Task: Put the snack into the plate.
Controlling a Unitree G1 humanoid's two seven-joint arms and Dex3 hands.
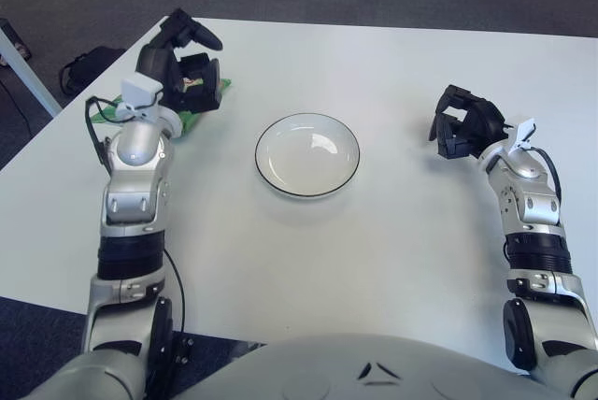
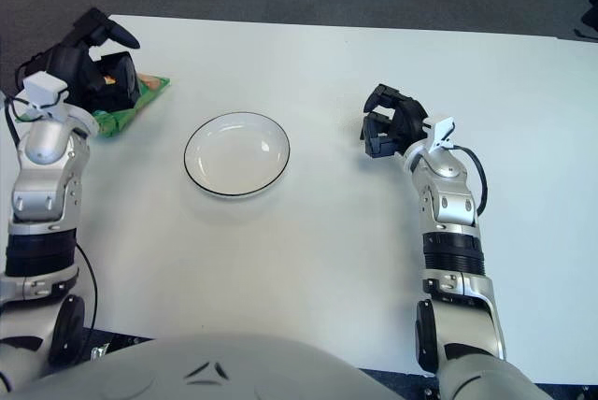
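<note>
From my station I find the left hand (image 1: 184,68) at the far left of the white table (image 1: 374,241), raised over the green snack bag (image 2: 131,106), whose visible part lies directly beneath and beside the black fingers (image 1: 192,31). The fingers are held in the air well above the bag, not around it. The bag shows as a crinkled green foil packet with a patch of orange and yellow print near the hand; most of it is hidden behind the hand and wrist, and no brand or writing can be read. It lies near the table's left edge, apart from the plate (image 1: 307,154) and to its left. The plate is a round, shallow, glossy white dish with a thin dark rim line, standing at the table's centre with nothing in it. At the right, the right hand (image 1: 464,122) shows well to the right of the plate, its black fingers curled inward and holding nothing. The table top is smooth and matte white; dark carpet lies beyond it.
</note>
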